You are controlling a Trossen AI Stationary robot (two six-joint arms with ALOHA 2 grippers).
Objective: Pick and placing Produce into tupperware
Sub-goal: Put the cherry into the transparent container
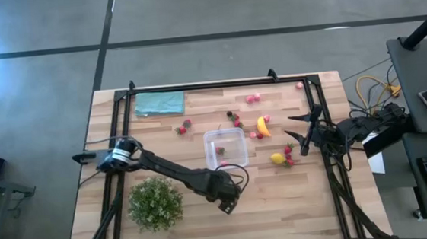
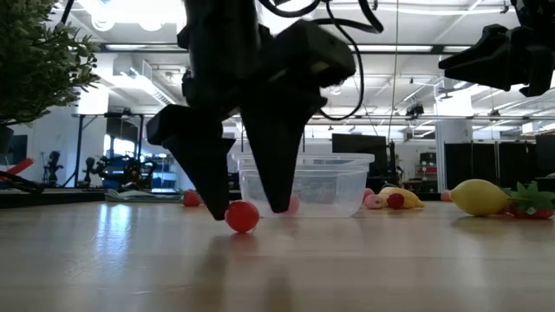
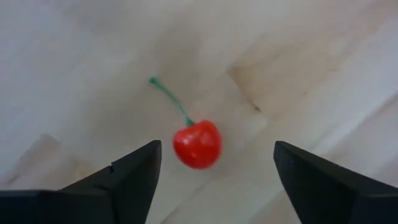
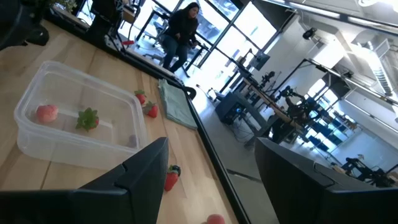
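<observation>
Looking from above, the left gripper (image 1: 228, 202) is low over the table, just in front of the tupperware (image 1: 226, 148); the right gripper (image 1: 297, 135) waits open near the banana (image 1: 263, 126) and lemon (image 1: 278, 159).

At table height, the left fingers straddle a red cherry (image 2: 242, 216).

The left wrist view shows the cherry (image 3: 197, 144) lying free between the spread fingers.

The right wrist view shows two pieces inside the tupperware (image 4: 78, 149).

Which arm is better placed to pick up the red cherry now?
The left. Its gripper is open, fingers on either side of the cherry on the table. The right gripper hangs open far off, near the lemon.
</observation>
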